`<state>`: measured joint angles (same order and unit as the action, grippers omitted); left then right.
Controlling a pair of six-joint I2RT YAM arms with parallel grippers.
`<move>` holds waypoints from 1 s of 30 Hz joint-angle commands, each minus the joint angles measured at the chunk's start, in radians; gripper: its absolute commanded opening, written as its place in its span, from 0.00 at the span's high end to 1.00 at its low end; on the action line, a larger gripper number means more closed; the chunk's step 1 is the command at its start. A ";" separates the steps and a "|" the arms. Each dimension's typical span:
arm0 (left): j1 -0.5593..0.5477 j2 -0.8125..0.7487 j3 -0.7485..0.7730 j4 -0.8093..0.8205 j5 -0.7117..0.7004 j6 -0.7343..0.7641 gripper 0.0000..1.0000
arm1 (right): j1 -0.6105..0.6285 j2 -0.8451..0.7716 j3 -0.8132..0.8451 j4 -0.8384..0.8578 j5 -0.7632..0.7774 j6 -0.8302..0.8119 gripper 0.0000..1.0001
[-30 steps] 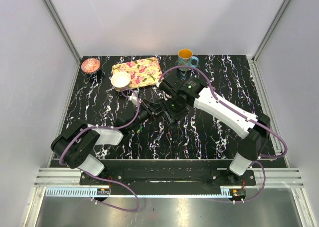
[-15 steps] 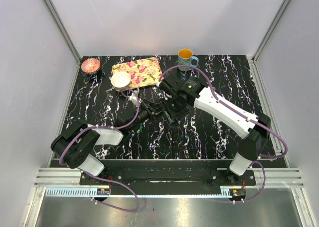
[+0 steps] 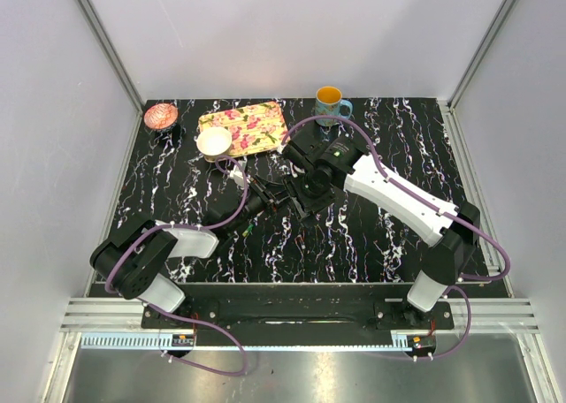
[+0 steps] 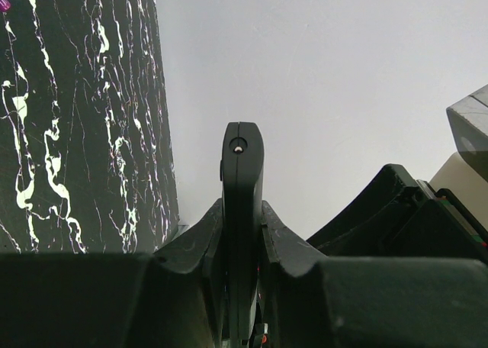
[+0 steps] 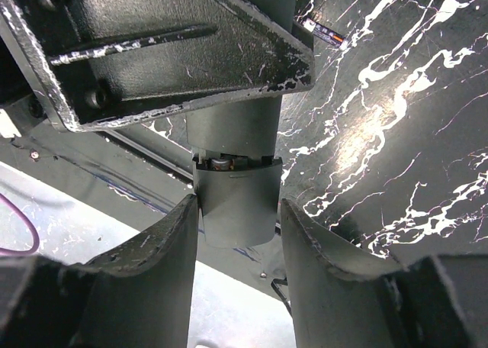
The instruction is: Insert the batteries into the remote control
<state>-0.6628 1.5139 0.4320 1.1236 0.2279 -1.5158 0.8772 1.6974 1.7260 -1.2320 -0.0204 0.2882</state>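
Black remote held by both claws

I see the left claw [image 4: 242, 218] shut tight on the thin edge of the remote control [image 4: 242, 153], over the middle of the worktop [image 3: 380, 138]. My right claw [image 5: 239, 226] is half wide, fingers pressed on both sides of its end.

The remote control [image 4: 242, 211], slim and black, stands edge-on, pinched between the left fingers [image 4: 191, 245], its rounded tip with a small pale dot reaching past them. Its flat dark-grey end, crossed by a seam, sits between the right fingers [image 5: 156, 264], close to both; contact is unclear. The batteries [image 3: 250, 231], a tiny green-and-red speck, lie on the table in front of the left fingers.
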 commanded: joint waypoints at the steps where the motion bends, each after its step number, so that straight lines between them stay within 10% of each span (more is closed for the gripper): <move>1: -0.011 -0.015 0.028 0.119 0.010 -0.035 1.00 | 0.002 -0.001 0.040 0.032 -0.010 0.011 0.50; 30: -0.012 -0.017 0.019 0.119 0.004 -0.035 1.00 | 0.003 -0.004 0.066 0.016 0.014 0.011 0.42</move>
<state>-0.6678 1.5139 0.4320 1.1389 0.2306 -1.5242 0.8772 1.6993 1.7466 -1.2266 -0.0193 0.2955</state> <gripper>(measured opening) 0.220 0.570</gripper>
